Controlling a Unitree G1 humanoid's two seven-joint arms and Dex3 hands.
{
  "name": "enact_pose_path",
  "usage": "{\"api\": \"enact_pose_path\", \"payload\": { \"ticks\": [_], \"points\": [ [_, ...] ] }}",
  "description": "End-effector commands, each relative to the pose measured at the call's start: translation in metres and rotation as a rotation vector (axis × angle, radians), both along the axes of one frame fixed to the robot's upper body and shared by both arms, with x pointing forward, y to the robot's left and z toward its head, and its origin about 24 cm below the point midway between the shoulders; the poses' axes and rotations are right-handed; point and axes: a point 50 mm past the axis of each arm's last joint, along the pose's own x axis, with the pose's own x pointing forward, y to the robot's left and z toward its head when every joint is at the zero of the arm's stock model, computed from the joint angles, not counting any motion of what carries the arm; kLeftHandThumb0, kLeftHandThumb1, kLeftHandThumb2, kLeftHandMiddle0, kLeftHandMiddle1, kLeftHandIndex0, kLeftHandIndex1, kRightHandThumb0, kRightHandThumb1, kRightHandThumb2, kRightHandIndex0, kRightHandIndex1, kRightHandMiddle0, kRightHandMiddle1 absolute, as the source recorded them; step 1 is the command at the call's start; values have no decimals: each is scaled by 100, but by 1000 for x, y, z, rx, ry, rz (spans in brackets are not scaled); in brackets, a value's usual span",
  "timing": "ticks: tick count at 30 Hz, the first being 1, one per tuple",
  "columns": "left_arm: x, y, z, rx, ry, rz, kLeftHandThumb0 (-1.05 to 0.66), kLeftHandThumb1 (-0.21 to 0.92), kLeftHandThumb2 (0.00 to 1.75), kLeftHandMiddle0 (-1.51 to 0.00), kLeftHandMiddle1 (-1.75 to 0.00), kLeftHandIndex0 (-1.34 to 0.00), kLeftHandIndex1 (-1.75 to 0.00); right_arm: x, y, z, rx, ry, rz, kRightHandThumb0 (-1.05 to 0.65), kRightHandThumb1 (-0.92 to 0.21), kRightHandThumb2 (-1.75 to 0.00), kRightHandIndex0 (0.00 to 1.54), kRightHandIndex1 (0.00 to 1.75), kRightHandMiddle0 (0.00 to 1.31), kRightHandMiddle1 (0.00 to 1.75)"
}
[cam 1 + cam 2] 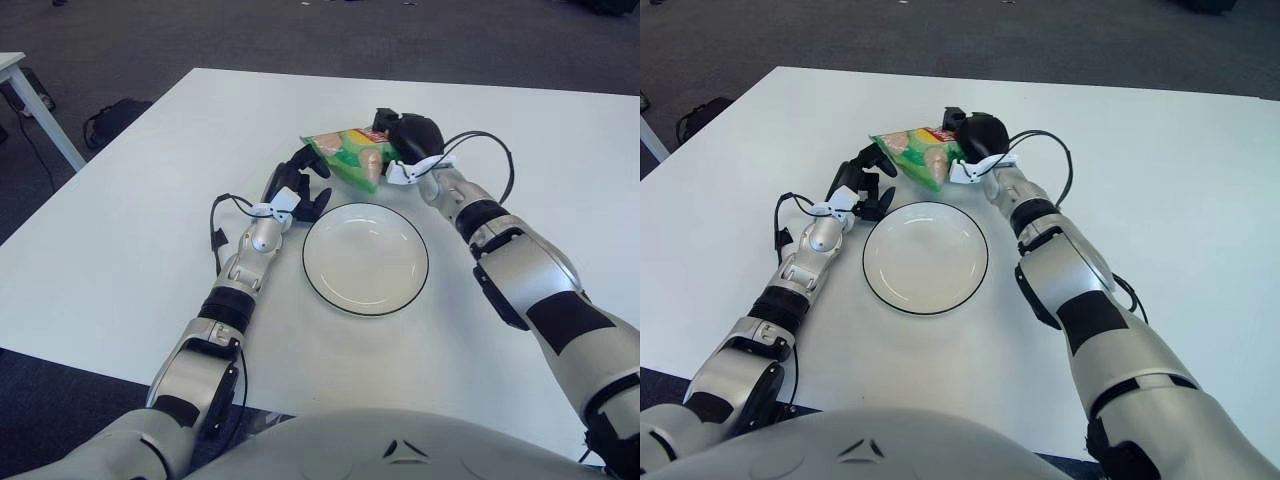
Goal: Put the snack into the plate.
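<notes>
A green snack bag [347, 156] hangs tilted above the table, just beyond the far rim of the plate. My right hand [408, 135] is shut on the bag's right end, holding it lifted. The white plate [365, 293] with a dark rim sits on the table in front of me, with nothing in it. My left hand [298, 187] shows just left of the plate's far-left rim, fingers spread and holding nothing, a little below and left of the bag.
The white table [130, 240] stretches wide on both sides of the plate. Dark carpet lies beyond the far edge. Another white table's corner [12, 66] and a dark bag [112, 120] on the floor show at far left.
</notes>
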Motion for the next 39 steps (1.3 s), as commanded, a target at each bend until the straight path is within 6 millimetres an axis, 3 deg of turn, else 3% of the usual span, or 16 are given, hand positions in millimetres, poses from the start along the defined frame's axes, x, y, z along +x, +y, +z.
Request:
{"api": "enact_pose_path", "payload": {
  "ticks": [1, 9, 25, 34, 39],
  "points": [
    [-29, -3, -54, 2, 204, 24, -47, 33, 129, -123, -175, -60, -175, 2, -15, 13, 55, -38, -17, 0, -8, -155, 85, 158, 56, 175],
    [-28, -1, -57, 8, 202, 12, -47, 34, 129, -123, -175, -59, -175, 5, -23, 26, 103, -75, -47, 0, -6, -157, 86, 161, 56, 175],
    [-26, 3, -60, 20, 177, -4, -47, 34, 128, -125, -175, -59, -175, 6, -30, 69, 213, -176, -21, 0, 3, -162, 97, 149, 63, 175],
    [-24, 3, -59, 17, 185, 14, -47, 34, 129, -124, -175, -60, -175, -5, -31, 73, 241, -140, 28, 0, 5, -168, 95, 159, 64, 175],
    [-22, 4, -59, -3, 212, 35, -47, 34, 129, -123, -175, -59, -175, -21, -30, 69, 229, -105, 80, 0, 5, -170, 93, 164, 64, 175]
  ]
}}
